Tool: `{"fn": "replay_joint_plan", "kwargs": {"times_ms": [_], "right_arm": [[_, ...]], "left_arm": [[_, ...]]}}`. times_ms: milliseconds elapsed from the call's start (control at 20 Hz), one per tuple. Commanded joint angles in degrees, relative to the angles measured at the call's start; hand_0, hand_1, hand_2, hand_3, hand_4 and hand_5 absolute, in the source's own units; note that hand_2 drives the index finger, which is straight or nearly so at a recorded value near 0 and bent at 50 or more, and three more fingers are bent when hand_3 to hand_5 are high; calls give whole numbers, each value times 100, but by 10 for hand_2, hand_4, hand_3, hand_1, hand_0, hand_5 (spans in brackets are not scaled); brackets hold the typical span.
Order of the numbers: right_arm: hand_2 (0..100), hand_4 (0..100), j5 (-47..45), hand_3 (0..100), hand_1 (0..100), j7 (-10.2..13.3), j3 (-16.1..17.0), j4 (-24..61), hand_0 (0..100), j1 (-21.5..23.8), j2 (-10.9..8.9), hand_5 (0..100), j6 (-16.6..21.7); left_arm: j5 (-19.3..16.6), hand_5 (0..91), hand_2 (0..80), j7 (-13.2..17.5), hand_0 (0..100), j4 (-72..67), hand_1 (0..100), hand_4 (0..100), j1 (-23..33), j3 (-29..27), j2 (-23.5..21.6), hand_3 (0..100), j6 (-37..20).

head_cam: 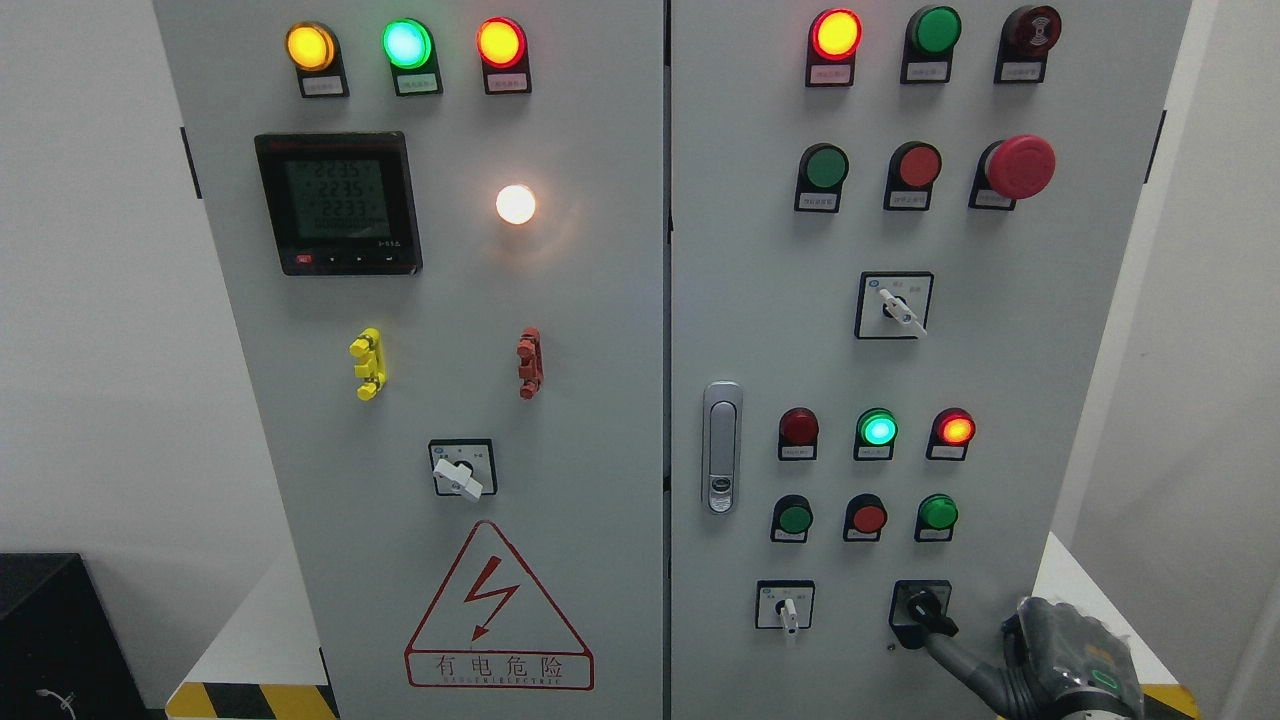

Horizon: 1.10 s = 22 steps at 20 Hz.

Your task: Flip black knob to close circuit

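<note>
**Rt hand on black knob, lower rt door**

Warning triangle [498, 606] on left door reads "有电危险"; meter [338, 203] shows 2235-ish digits, blurry. Small lamp labels unreadable. Black knob [924, 606] sits at bottom of rt cabinet door [1040, 400], handle angled down-right. Right hand [1040, 665] enters from lower rt, one finger [955, 650] extended touching knob, not grasping; others curled.

Panel count was: 4 selector switches, 3 white-handled [458, 478] and 1 black knob [925, 608]; 7 lit lamps [407, 43]; 1 meter [337, 202]; 1 mushroom stop [1018, 166]; 1 door latch [721, 446]; 1 hand [1060, 665].
</note>
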State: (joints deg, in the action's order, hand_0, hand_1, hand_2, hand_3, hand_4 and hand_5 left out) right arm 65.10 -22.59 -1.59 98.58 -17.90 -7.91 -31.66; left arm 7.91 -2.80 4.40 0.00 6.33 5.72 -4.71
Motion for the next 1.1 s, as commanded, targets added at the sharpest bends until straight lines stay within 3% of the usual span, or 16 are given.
{"fn": "replay_joint_plan", "kwargs": {"times_ms": [0, 1050], "right_arm": [[883, 915, 3, 1000, 103, 123, -228, 153, 0, 173, 18, 911, 28], [879, 913, 12, 1000, 114, 185, -465, 302, 0, 261, 97, 912, 46]], "left_arm": [[0, 0, 0, -2, 120, 0, 556, 0, 123, 0, 0, 0, 5], [0, 0, 0, -2, 120, 0, 556, 0, 123, 0, 0, 0, -4]]}}
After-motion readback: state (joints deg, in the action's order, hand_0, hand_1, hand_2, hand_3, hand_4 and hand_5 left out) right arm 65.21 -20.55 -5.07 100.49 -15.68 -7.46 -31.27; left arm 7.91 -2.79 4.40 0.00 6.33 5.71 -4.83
